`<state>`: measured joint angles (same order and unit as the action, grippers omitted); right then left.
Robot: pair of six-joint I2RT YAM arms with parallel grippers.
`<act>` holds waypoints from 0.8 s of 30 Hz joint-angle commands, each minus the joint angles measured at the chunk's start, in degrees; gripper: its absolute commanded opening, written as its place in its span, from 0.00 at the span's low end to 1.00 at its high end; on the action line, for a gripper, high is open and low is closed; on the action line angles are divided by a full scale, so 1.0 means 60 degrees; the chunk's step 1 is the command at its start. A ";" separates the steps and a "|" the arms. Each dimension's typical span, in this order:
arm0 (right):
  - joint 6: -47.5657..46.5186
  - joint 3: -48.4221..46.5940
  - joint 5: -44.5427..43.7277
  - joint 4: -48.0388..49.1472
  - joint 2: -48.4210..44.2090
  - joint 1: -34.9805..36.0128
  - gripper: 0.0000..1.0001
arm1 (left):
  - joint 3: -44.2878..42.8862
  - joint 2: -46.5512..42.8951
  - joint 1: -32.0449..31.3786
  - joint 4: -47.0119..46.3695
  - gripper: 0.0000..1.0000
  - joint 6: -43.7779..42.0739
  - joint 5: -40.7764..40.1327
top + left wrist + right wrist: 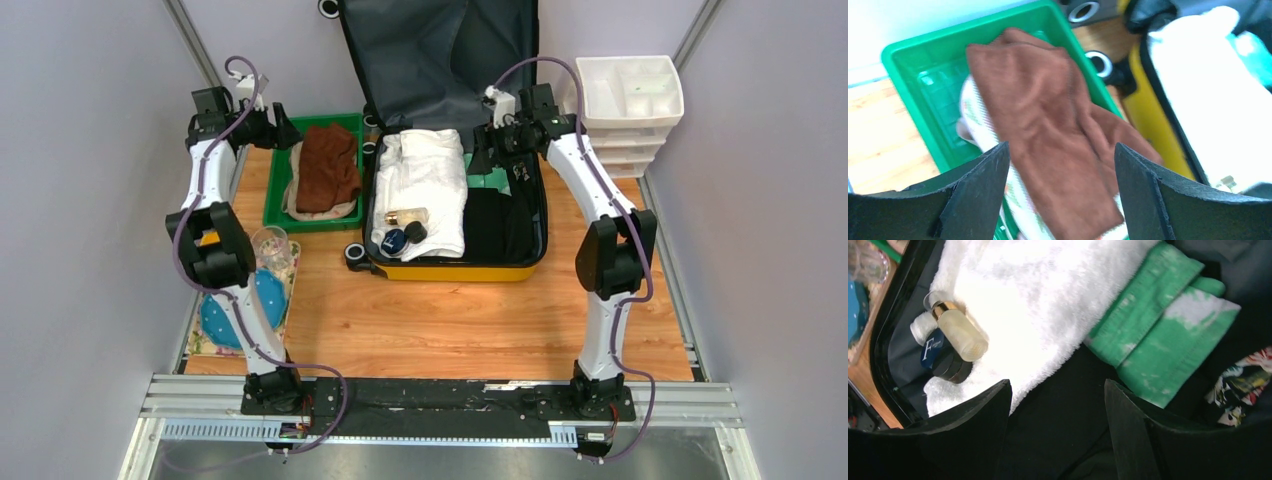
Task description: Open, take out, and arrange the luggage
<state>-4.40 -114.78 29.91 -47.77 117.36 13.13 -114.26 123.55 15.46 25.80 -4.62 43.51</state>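
Hovering my left gripper, wide and empty, over the brown cloth towel in the green plastic tray. My right gripper gapes above the open yellow hard-shell suitcase mid-table, with the white fluffy towel, frosted glass bottle and green cloth yet to unpack.

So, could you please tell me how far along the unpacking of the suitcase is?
Done: the luggage lies open, and a brown cloth is in the green tray. In hand: nothing; left gripper and right gripper are open. Left: white towel, bottle, green cloth, black clothing inside.
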 commanded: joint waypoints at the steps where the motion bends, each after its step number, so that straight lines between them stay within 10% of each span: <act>1: -0.2119 -0.0761 0.0319 -0.0548 -0.0093 0.0814 0.71 | 0.1651 -0.2058 -0.0043 0.0403 0.84 -0.1163 0.1390; 10: -0.3894 -0.0338 -0.1103 -0.0535 -0.0296 0.1534 0.73 | 0.4964 -0.4403 -0.0511 0.0180 0.85 -0.1761 0.2431; 18: -0.5139 0.0292 -0.0373 -0.0709 -0.1147 0.1049 0.73 | 0.4834 -0.4727 -0.1946 0.2671 0.85 -0.5790 0.2213; 24: -0.5594 -0.0512 -0.0560 -0.1165 -0.0564 0.2350 0.68 | 0.5141 -0.4610 -0.1948 0.1444 0.83 -0.3716 0.2505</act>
<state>-33.34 -113.47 26.30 -53.67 114.21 19.66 -83.09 98.13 2.22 37.78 -30.28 55.96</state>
